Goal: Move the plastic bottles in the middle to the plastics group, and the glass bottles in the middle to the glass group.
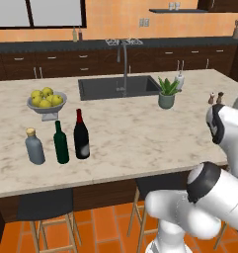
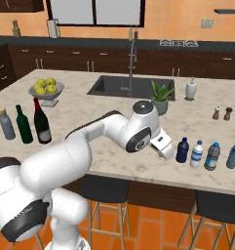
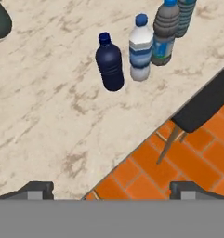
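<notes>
White bottle [image 3: 141, 49] beside blue bottle [image 3: 109, 62]

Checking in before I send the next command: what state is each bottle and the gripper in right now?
wine bottle: upright, beside the glass group.
green wine bottle: upright.
grey bottle: upright, stoppered.
water bottle: upright, capped, in the plastics row.
blue bottle: upright, capped.
gripper: open, holding nothing.

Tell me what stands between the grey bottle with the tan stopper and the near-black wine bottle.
The slim dark green wine bottle stands between the grey bottle and the near-black wine bottle, seen in both base views.
</notes>
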Controlling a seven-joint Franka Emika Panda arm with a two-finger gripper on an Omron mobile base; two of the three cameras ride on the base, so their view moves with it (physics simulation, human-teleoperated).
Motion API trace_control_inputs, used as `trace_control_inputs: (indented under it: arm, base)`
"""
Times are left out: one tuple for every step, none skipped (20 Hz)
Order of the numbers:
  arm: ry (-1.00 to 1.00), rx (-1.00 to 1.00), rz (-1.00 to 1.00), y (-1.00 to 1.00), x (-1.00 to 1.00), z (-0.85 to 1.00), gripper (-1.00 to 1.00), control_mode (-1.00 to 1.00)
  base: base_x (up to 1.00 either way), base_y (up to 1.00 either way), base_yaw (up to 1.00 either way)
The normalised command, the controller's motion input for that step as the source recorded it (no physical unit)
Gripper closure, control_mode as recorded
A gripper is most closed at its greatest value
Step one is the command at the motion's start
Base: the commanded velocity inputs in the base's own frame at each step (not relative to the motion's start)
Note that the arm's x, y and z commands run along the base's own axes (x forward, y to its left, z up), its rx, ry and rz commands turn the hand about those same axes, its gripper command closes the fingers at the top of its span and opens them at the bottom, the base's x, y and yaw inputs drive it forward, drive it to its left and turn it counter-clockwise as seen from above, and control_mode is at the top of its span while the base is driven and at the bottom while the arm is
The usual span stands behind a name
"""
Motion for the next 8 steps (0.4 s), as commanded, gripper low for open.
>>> trace_control_inputs:
  arm:
    - [0.0, 0.0, 0.22, 0.64, -0.39, 0.0, -1.0, -1.0]
    - [0.0, 0.0, 0.22, 0.59, -0.26, 0.0, -1.0, -1.0]
    - [0.0, 0.0, 0.2, 0.52, -0.24, 0.02, -1.0, -1.0]
    - [0.0, 0.0, 0.19, 0.53, -0.41, 0.04, -1.0, -1.0]
    - [0.0, 0.0, 0.18, 0.51, -0.49, 0.07, -1.0, -1.0]
    - [-0.01, 0.0, 0.19, 0.56, -0.62, 0.1, -1.0, -1.0]
    - [0.0, 0.0, 0.21, 0.52, -0.68, 0.09, -1.0, -1.0]
    - [0.0, 0.0, 0.24, 0.49, -0.72, 0.1, -1.0, -1.0]
  base:
    - [0.0, 0.0, 0.0]
    - [0.0, 0.0, 0.0]
    - [0.0, 0.0, 0.0]
    - [0.0, 0.0, 0.0]
    - [0.0, 0.0, 0.0]
    - [0.0, 0.0, 0.0]
    - [0.0, 0.0, 0.0]
    - [0.0, 0.0, 0.0]
